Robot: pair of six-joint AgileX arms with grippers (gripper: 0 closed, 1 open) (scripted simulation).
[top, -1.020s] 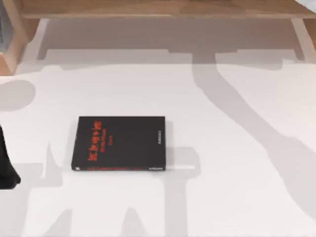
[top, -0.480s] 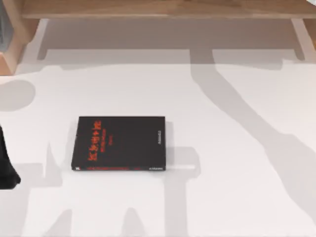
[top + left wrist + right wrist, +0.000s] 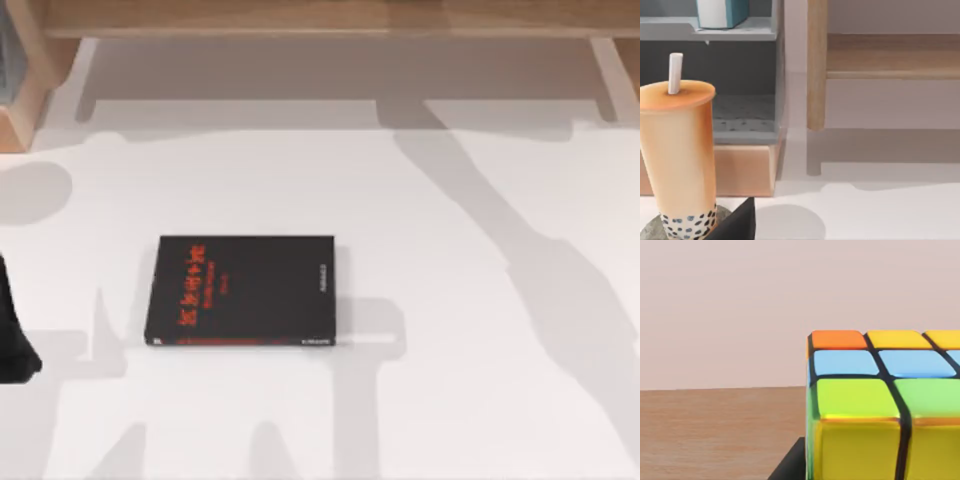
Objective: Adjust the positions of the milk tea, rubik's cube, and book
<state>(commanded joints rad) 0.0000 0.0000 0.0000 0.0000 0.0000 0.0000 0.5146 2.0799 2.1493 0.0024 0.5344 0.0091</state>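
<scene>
Far left of the top view, my left arm sits parked at the table's edge. In its wrist view a dark wedge of the left gripper pokes in just beside the milk tea, a tall orange-tan cup with a white straw and dark pearls at the bottom, standing upright on a grey round base. I cannot tell whether that gripper is open or closed, or whether it touches the cup. Behind the cup is a grey shelf rack, and the thick light-blue book with white page edges stands on its upper tier. A pale wooden post is beside the rack.

Towards the middle of the white table, a thin black book with red lettering lies flat.

On the right, the wrist view has the rubik's cube, showing orange, yellow, blue and green squares in a black grid, close up over a brown wooden surface. A dark sliver of the right gripper shows by its lower corner; I cannot tell its grip
</scene>
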